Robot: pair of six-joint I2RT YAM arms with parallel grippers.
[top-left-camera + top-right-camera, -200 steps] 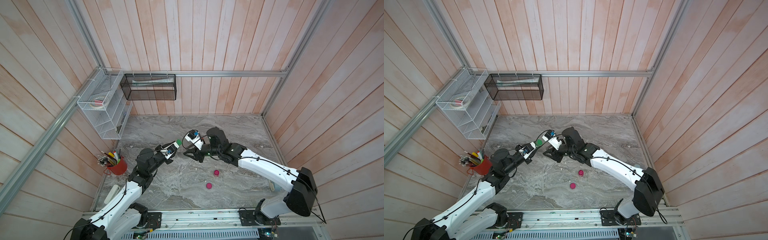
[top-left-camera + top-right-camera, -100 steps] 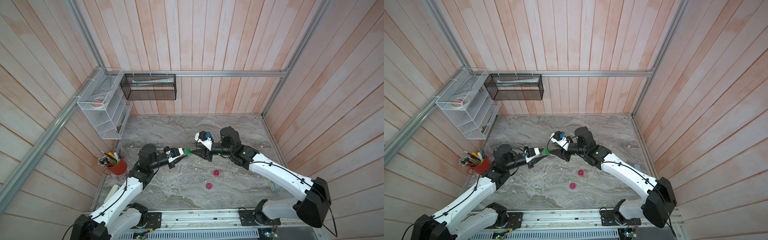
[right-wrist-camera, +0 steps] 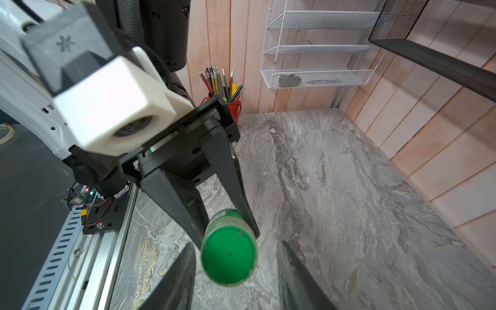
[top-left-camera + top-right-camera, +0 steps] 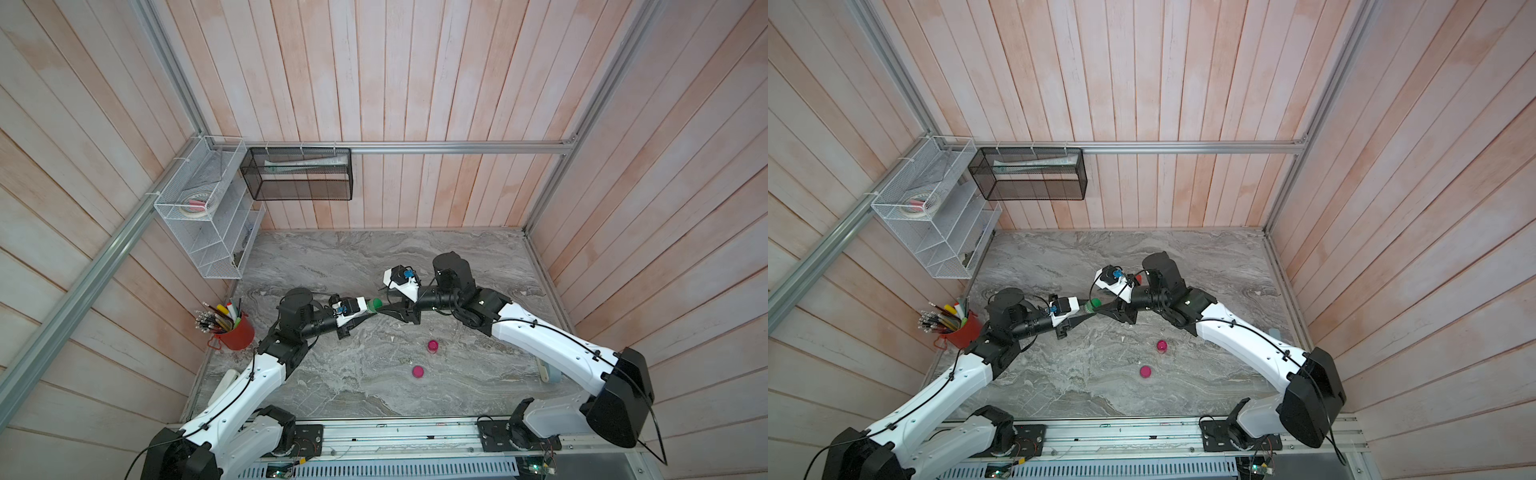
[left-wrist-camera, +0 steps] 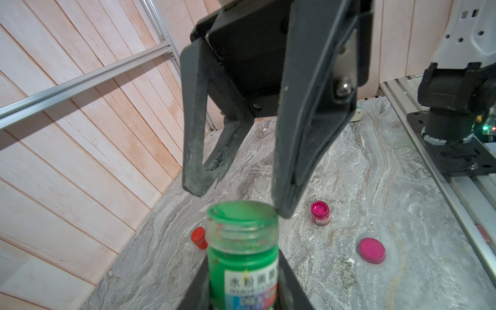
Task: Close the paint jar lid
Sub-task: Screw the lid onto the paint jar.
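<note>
Both arms wore glossy white shells on their long links, the left arm (image 4: 243,392) and the right arm (image 4: 540,340), with matte black joint housings and bulky black motors at the shoulders. Thin black cables ran along the shells, pinned by small clips. Each wrist bore a boxy white camera block (image 4: 399,281) with a blue connector. The right gripper (image 5: 239,198) had tapering black fingers (image 5: 194,150), scuffed grey at the textured tips, and silver screws in its body. The left gripper (image 3: 228,236) was black too, with an asterisk mark on a grey block behind it.
</note>
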